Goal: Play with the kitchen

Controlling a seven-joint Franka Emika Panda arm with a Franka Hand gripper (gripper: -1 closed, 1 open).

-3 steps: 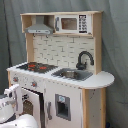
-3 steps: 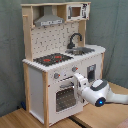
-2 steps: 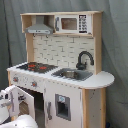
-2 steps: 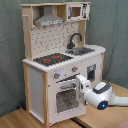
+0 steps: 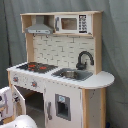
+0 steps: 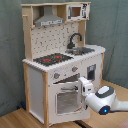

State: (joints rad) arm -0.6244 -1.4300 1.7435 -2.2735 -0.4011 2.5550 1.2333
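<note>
Where the first exterior view shows the kitchen upright, its oven door hangs ajar; rigid, light panels. Second exterior view: pincer at the door's handle, the best hold; grip closed on it.

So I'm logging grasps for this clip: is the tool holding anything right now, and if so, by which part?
Yes, the oven door, by its handle. In the second exterior view the tool sits right at the oven door of the kitchen, near its top edge.
</note>
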